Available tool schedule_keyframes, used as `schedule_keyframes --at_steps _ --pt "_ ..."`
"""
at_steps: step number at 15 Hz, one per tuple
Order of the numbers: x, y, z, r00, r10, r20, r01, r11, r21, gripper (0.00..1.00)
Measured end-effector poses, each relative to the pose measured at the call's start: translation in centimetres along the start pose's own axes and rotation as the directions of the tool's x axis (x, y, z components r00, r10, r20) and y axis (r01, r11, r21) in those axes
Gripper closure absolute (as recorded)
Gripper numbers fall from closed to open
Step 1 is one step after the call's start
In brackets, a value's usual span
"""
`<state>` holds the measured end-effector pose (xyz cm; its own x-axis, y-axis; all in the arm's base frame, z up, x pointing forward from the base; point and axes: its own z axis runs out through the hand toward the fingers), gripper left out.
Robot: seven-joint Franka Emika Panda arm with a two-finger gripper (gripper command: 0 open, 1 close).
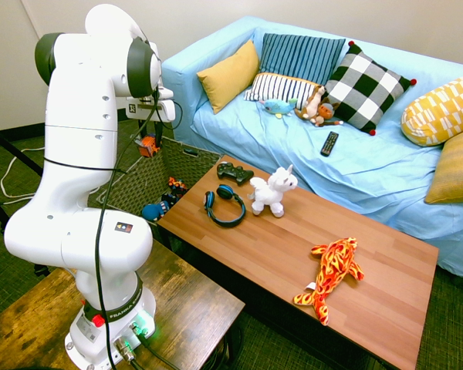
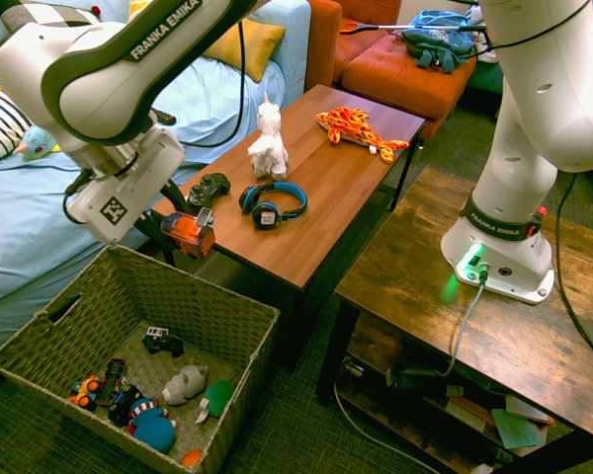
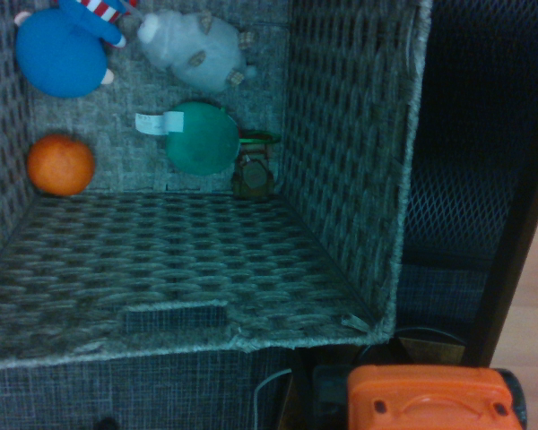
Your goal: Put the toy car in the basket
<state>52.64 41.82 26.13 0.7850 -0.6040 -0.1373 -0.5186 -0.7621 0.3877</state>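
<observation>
The boxy orange plastic toy car (image 2: 189,234) is clamped in the black two-finger pincer (image 2: 175,223), held above the rim of the large grey-brown woven wicker basket (image 2: 203,299). Inside the basket lie a grey plush animal (image 2: 185,384), a round green toy (image 3: 202,138) and an orange ball (image 3: 60,165). Beside the basket stands the brown wooden coffee table (image 2: 311,233), bearing blue-and-black headphones (image 2: 274,204).

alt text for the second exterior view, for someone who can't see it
A white robot arm's gripper holds an orange toy car above the rim of a large woven basket with several toys inside. Beyond, a wooden coffee table bears a game controller, blue-black headphones, a white unicorn plush and a flame-patterned plush.
</observation>
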Motion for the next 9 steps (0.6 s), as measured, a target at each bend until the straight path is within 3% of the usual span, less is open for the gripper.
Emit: schedule_keyframes --at_steps 6,9 --pt "2.0 -2.3 -4.4 1.000 0.005 0.006 -0.005 1.000 0.017 0.00" --pt "7.5 1.4 -7.3 0.996 0.084 0.025 -0.086 0.992 0.093 0.00"
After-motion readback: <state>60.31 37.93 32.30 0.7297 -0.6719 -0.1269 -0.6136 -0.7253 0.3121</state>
